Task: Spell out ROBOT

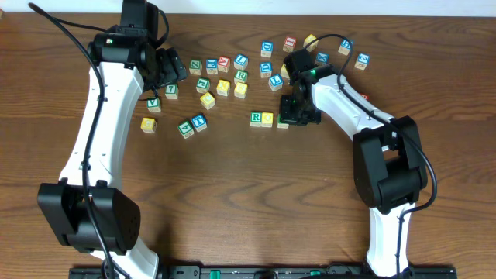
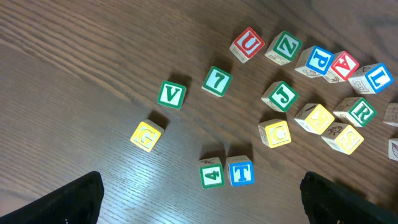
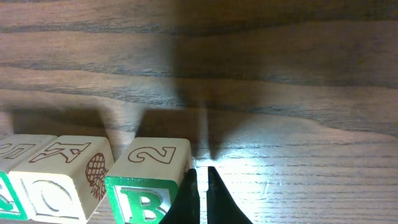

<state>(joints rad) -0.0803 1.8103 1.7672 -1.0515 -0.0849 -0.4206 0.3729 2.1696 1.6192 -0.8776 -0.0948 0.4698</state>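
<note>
ROBOT's B cube [image 1: 284, 122] stands third in a row after the R cube [image 1: 256, 118] and a yellow cube [image 1: 268, 118]. In the overhead view it is mid-table, half under the right gripper [image 1: 298, 115]. The left gripper [image 1: 172, 70] hangs over the loose pile [image 1: 221, 74]. The T cube [image 1: 199, 122] lies apart from the row, beside a 4 cube [image 1: 186, 129].

From the left wrist we see its fingers [image 2: 68, 199] spread wide, holding nothing.

From the right wrist, the right gripper's tips are pressed together just at the B cube's right side. We judge this a nudge: push low and square, so the cube closes up without twisting. Bare table [image 3: 298, 180] lies to its right, room for two more.
</note>
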